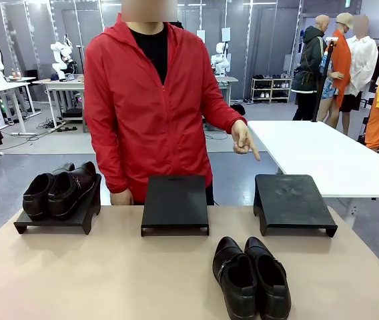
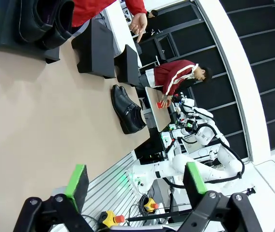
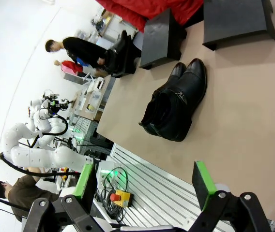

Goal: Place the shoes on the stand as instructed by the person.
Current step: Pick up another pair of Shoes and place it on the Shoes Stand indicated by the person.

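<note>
At the far side of the table point(image 1: 109, 280), the person point(image 1: 149, 100) is standing, hand point(image 1: 244, 140) pointing down toward the right stand point(image 1: 289, 200). One pair of shoes point(image 1: 59, 190) is sitting on the left stand point(image 1: 49, 223). The other pair point(image 1: 251, 277) is lying on the table, near right, just in front of the middle stand point(image 1: 175, 203). The left gripper point(image 2: 136, 183) and right gripper point(image 3: 145, 182) are hovering, jaws apart, gripping nothing.

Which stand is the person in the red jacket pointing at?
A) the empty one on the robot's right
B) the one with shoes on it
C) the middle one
A: the person's hand hangs just above the right stand, with a finger pointing down at its bare top.
</note>
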Motion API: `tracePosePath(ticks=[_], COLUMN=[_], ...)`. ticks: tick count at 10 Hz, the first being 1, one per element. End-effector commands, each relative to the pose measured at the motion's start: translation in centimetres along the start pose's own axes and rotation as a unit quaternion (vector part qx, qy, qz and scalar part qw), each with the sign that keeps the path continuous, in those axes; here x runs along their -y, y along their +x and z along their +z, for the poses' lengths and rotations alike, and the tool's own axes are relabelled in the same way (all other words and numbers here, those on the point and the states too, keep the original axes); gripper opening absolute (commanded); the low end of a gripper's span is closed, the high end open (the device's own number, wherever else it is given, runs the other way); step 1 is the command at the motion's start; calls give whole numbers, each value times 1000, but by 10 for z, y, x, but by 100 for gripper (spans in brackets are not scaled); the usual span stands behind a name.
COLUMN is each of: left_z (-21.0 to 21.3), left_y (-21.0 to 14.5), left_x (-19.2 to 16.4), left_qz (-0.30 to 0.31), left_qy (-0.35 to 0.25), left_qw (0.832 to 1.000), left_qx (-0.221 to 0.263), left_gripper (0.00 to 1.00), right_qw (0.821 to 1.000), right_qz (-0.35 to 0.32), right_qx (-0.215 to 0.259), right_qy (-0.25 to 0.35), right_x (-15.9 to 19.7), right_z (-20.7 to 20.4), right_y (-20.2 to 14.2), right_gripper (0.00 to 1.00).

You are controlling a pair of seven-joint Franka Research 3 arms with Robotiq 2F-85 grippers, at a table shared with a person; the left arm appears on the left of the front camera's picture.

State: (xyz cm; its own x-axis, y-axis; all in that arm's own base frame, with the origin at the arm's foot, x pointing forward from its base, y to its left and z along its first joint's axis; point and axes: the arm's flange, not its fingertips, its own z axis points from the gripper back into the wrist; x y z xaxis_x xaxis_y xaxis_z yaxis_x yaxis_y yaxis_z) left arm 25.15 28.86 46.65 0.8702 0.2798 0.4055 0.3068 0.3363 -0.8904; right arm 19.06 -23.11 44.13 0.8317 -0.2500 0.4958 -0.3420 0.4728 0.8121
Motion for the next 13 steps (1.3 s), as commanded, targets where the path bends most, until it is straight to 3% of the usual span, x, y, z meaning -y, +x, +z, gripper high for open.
tracePosePath(ticks=[1, 4, 7, 10, 13], left_z=[-1, -1, -1, -1, -1], left_y=[-4, -4, -4, -4, -4], left_x=[2, 2, 2, 2, 2], left_qz=[-14, -14, -14, -14, -14], left_qy=[-4, -4, -4, -4, -4], left_qw=[1000, 1000, 1000, 1000, 1000], left_qx=[-3, -3, -3, -3, -3], left_gripper=[100, 100, 100, 100, 100], right_qw=[996, 966, 925, 891, 869], right_qz=[-3, 11, -5, -19, -24], right_qx=[-71, -208, -299, -329, -282], right_qy=[-59, -153, -233, -311, -406], right_x=[-56, -142, -177, -178, -164], right_z=[-16, -102, -206, -302, -370], right_y=[27, 80, 104, 92, 68], right_gripper=[100, 100, 100, 100, 100])
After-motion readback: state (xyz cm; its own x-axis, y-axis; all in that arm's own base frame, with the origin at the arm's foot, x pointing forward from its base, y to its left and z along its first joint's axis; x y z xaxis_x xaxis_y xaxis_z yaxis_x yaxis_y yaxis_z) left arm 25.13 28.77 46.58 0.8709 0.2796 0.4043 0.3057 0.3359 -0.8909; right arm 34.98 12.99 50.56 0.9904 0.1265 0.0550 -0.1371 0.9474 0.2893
